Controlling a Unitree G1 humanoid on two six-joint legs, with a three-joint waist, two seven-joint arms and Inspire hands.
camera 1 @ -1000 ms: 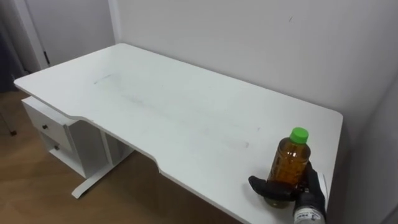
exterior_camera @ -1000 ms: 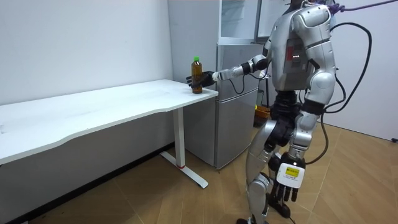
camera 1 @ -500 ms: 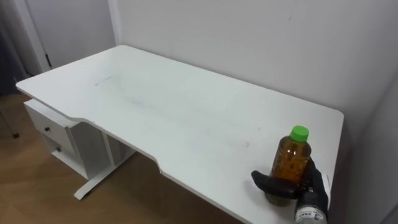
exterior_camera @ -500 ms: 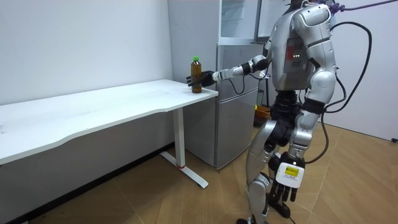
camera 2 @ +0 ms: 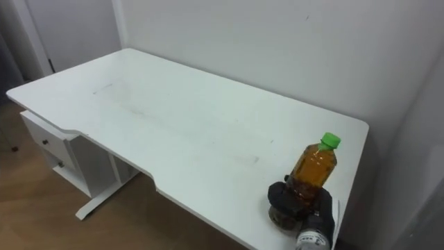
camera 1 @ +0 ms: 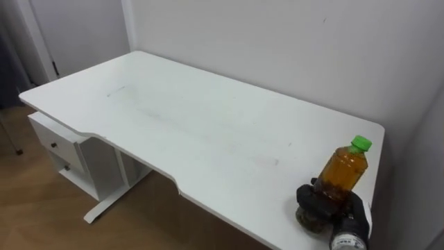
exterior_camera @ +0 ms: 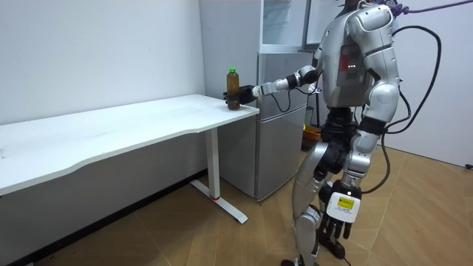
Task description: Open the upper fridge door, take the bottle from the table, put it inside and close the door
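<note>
An amber bottle (camera 1: 343,173) with a green cap stands at the near right corner of the white table (camera 1: 173,118), leaning to the right. My right hand (camera 1: 325,207) is shut on its lower part, dark fingers wrapped around the base. In the room view the bottle (exterior_camera: 233,83) sits at the table's end nearest the fridge, with my right hand (exterior_camera: 240,96) stretched out to it. My left hand (exterior_camera: 336,222) hangs open by my side. I stand on the wooden floor beside the table's end, in front of the fridge.
A grey fridge (exterior_camera: 284,118) stands right of the table against the wall, its upper compartment (exterior_camera: 284,22) above it. A white drawer unit (camera 1: 59,149) sits under the table's far left end. A wall runs behind the table.
My right hand's fingers have curled round the bottle's base. The bottle has gone from upright to leaning right, its cap shifted to the right.
</note>
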